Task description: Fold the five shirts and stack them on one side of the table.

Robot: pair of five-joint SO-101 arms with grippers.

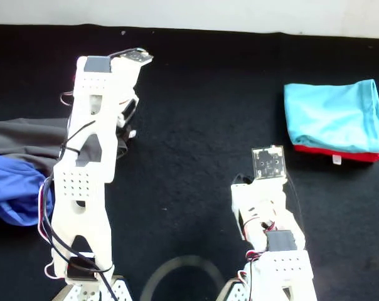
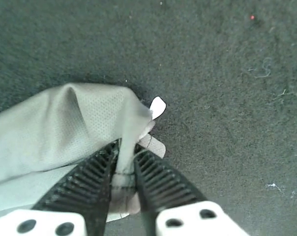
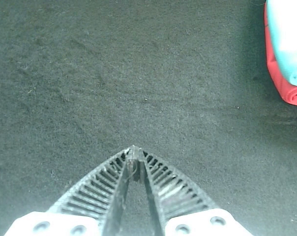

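**Left pincer pinching grey shirt; two folded shirts stacked on the right**

In the left wrist view we see the left pincer (image 2: 125, 150) pressed onto a bunched fold of the grey shirt (image 2: 65, 128), w/ cloth caught between both ribbed fingers (image 2: 97, 172). A small white label (image 2: 157, 107) sticks out just past the pinched edge. The rest of the grey shirt trails off over the black desk (image 2: 222, 73).

In the right wrist view the right pincer (image 3: 133, 151) is pressed together, tips touching, nothing between them, above bare desk. The folded stack sits well off to one side.

From the high view, the left arm (image 1: 92, 157) stands over the grey shirt's end. That shirt lies crumpled at the desk's left edge. A blue shirt (image 1: 10, 188), also unfolded, touches it on the side nearer the arm bases. The right arm (image 1: 268, 213) sits low nr its base. On the right side, a folded turquoise shirt (image 1: 334, 116) rests on a folded red shirt (image 1: 330, 152), approx. squared up, red showing along the near edge.
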